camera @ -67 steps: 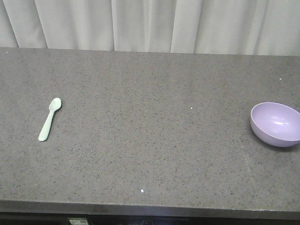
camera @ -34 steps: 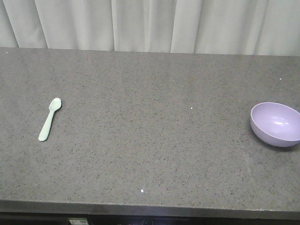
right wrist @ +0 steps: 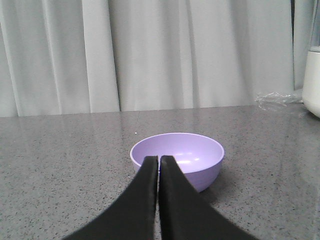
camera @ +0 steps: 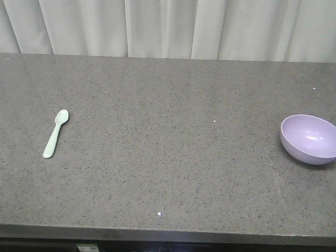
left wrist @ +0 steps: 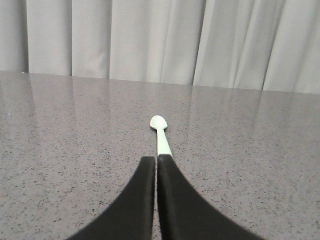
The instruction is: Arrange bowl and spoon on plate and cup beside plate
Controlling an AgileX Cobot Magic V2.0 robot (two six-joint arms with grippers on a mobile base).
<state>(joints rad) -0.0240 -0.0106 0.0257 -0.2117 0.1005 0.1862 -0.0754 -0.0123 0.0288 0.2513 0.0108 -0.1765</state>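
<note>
Both claws are pressed fully together and hold nothing. The left gripper (left wrist: 156, 160) is lined up with the small pale mint-green plastic spoon (camera: 55, 134), which lies flat toward the left of the grey speckled stone countertop (camera: 168, 173). The right gripper (right wrist: 159, 159) points at the round lilac-purple matte plastic bowl (camera: 308, 139), upright and far off to the right, well apart from the spoon. I see neither plate nor cup in any view, so my first worry is committing to a pick with no known place to set it down. The spoon is thin against hard stone: I judge that fingertips coming in too low would scrape the counter or skid it away. The bowl's smooth curved wall could slip or tip from a rim pinch. For room, the wide stretch of counter between the two is my best working space. The front edge runs close below, the pale pleated curtain (camera: 168, 26) closes the back, and a white object (right wrist: 313, 75) stands beyond the bowl on the right.
</note>
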